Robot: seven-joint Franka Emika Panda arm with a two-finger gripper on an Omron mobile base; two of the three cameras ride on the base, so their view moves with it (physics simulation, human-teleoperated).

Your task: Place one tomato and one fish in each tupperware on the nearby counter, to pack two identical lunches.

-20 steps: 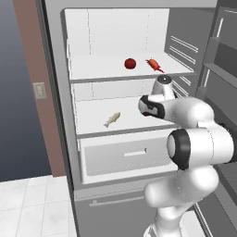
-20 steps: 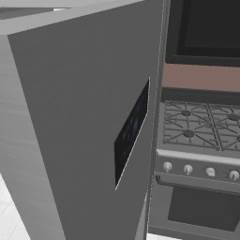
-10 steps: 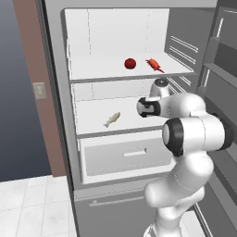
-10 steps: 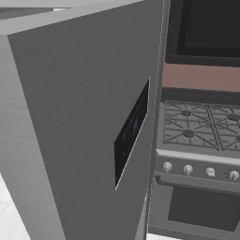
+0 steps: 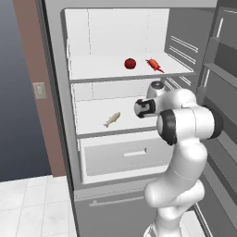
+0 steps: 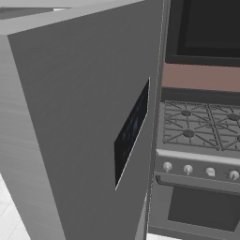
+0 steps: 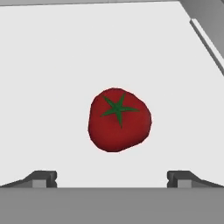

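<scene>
In the hand view a glossy red tomato (image 7: 119, 125) with a green star-shaped stem lies on a white fridge shelf, centred just beyond my gripper (image 7: 111, 177). The gripper is open, its fingertips (image 7: 43, 177) wide apart with nothing between them. In the left base view my wrist (image 5: 147, 106) reaches into the right end of the middle shelf, and the arm hides the fingers there. A pale slim fish (image 5: 111, 119) lies on that shelf to the left. On the upper shelf sit another tomato (image 5: 130, 63) and an orange-red fish (image 5: 155, 65). The tupperware and the counter are out of view.
The fridge stands open, with its door and door shelves (image 5: 221, 69) at the right close to my elbow. A white drawer (image 5: 125, 157) sits under the middle shelf. The right base view faces the grey fridge side (image 6: 70, 117) and a stove (image 6: 197, 131).
My elbow has risen and folded in closer to the fridge, and the wrist has shifted slightly left and down over the middle shelf. The food has not moved.
</scene>
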